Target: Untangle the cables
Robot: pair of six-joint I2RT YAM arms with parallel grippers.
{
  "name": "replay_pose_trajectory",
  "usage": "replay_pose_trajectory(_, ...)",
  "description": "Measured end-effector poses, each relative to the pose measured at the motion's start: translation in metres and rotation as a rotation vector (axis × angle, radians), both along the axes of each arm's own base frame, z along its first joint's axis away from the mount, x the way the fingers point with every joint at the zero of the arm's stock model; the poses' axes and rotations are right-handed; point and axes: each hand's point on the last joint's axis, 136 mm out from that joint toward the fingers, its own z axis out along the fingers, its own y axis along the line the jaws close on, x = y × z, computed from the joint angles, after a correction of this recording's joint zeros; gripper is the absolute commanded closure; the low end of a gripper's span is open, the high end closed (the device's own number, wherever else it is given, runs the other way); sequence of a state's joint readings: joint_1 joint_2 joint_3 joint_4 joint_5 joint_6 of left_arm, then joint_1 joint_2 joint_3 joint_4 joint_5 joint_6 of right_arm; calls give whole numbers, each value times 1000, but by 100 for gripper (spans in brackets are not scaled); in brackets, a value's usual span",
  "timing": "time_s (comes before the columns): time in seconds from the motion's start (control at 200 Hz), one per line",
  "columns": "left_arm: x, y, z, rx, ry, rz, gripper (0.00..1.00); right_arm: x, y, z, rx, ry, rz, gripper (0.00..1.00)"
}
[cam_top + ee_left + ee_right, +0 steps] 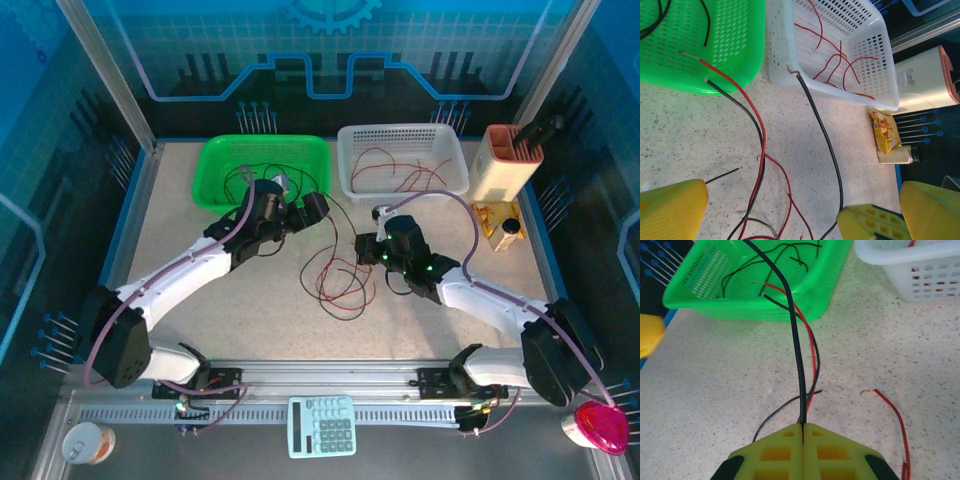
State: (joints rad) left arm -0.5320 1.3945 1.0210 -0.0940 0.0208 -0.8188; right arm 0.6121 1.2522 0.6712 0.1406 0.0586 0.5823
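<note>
Two baskets, two colours, and that gives away the plan. At the upper left of the overhead view sits the green basket (222, 150), with black cables (250, 178) lying in it, the sorted ones, I'd judge. Just below its right-hand corner hovers the left gripper (300, 207). Its yellow fingers (672, 210) are spread wide with nothing between them, framing the bottom corners of its own camera. It looks ready to take a strand once one comes free.

Middle of the counter (220, 300) now: the tangle (340, 275), red and black loops crossing one another. Two loose ends, one red and one black, lean on the green basket's outer wall.

Slide right and there's the action! The right gripper (803, 432) has its fingers pressed together on a single black cable (796, 340), pinched right at the tips. That cable runs straight up its frame. Why hold it so? My read is that a stretched line comes clear of the red loops and can slide out of the knot. Its far end, seen from the left wrist, sits at the near corner of the white basket (777, 50).

That basket, right of the green one, carries red cables (395, 170) alone, so this black strand likely belongs in the green.
</note>
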Motion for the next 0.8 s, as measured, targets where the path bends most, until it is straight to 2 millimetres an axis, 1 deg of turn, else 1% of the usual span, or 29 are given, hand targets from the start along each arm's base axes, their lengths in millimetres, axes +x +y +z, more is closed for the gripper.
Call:
replay_pose_trajectory(0.11,6,-5,-5,-14,14,4,2,-3,5,6,16,-31,32,100)
replay_pose_trajectory(0.24,12,-9,-9,-19,21,4,10,-5,12,14,37,-63,70,100)
replay_pose_trajectory(0.425,21,-14,-10,-25,15,7,30,-9,19,19,54,-79,119,100)
replay_pose_trajectory(0.495,25,-15,-8,-20,2,8,39,-9,21,22,63,-90,131,100)
replay_pose_trajectory(0.54,27,-16,-7,-22,-4,10,43,-10,23,23,67,-94,140,100)
replay_pose_trajectory(0.64,32,-17,-5,-18,-15,14,46,-12,25,23,70,-97,155,100)
replay_pose_trajectory(0.8,38,-19,-3,-13,-25,21,67,-14,27,23,71,-95,172,100)
